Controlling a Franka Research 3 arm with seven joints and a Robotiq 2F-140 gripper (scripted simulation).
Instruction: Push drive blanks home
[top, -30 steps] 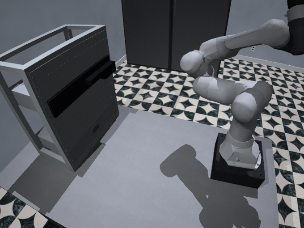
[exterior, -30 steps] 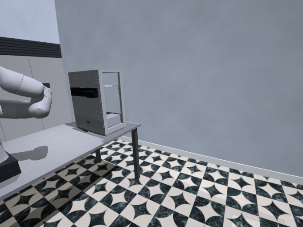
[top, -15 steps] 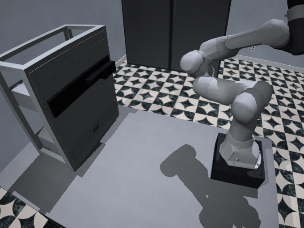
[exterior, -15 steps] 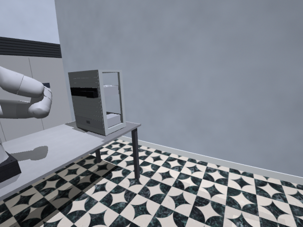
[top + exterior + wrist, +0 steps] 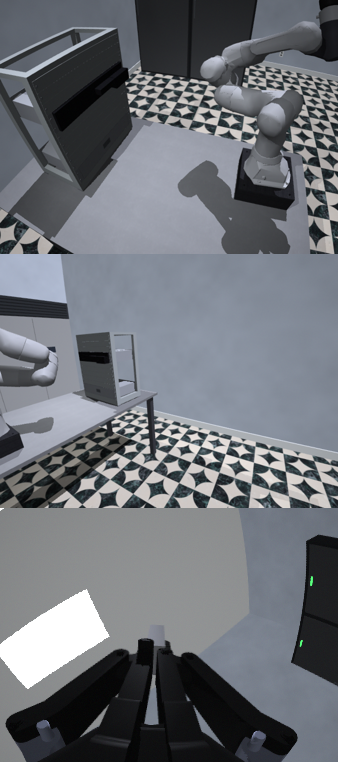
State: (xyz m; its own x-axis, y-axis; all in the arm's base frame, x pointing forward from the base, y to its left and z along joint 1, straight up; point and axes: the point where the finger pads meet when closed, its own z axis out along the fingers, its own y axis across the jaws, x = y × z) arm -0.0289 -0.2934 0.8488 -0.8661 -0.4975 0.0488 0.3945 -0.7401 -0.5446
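Checkered floor is spreading around the table (image 5: 152,175). Far from the pincer (image 5: 155,648) the heavy, stiff rack (image 5: 16,71) is standing. Its hard blanks (image 5: 109,81) are sticking out; they probably want pushing, not grabbing. Pincer is pressing together, holding nothing.

The top view looks down on rack (image 5: 32,79) and desk (image 5: 152,175), the low, distant exterior view shares both, the wrist view looks along the fingers.
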